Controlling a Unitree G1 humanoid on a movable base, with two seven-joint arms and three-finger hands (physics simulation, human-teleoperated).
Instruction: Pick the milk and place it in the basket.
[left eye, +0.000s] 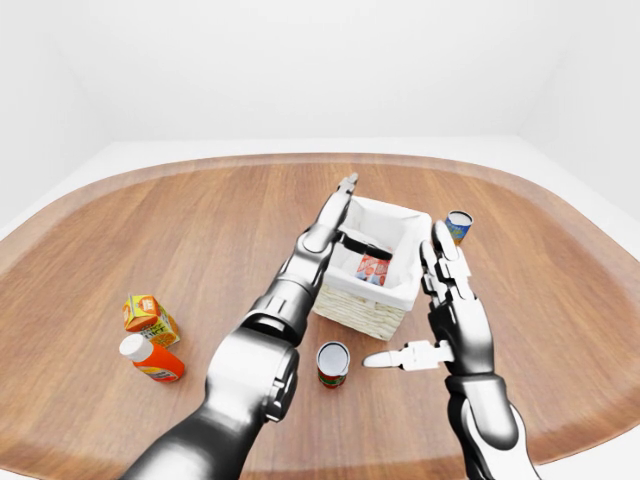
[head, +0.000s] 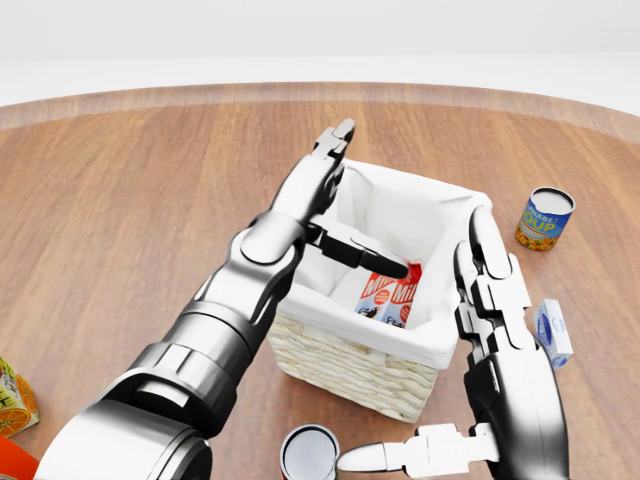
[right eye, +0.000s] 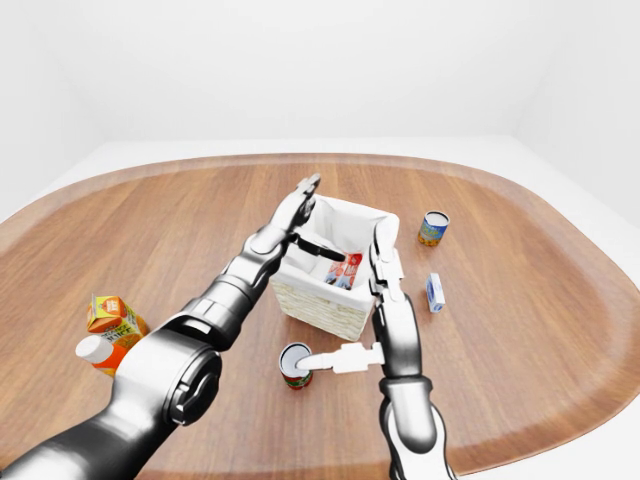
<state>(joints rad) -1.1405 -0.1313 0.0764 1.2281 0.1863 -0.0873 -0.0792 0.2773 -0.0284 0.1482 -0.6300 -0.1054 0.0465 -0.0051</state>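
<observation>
- milk (head: 388, 296) carton lies inside basket (head: 352, 368), mid-counter
- light, stiff, smooth; grip flat sides
- left hand (head: 335, 215) open, empty, over basket
- right hand (head: 470, 330) open, empty

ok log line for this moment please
red-and-white milk carton: inside white-lined wicker basket | left hand: open, over basket | right hand: open, beside basket

Soup can (head: 545, 219), open can (left eye: 332, 363), juice carton (left eye: 149, 317), perhaps sauce bottle (left eye: 152, 360).

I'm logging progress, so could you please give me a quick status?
Both hands open, left hand over basket, right hand beside it. Milk inside basket. Nothing in the way.
</observation>
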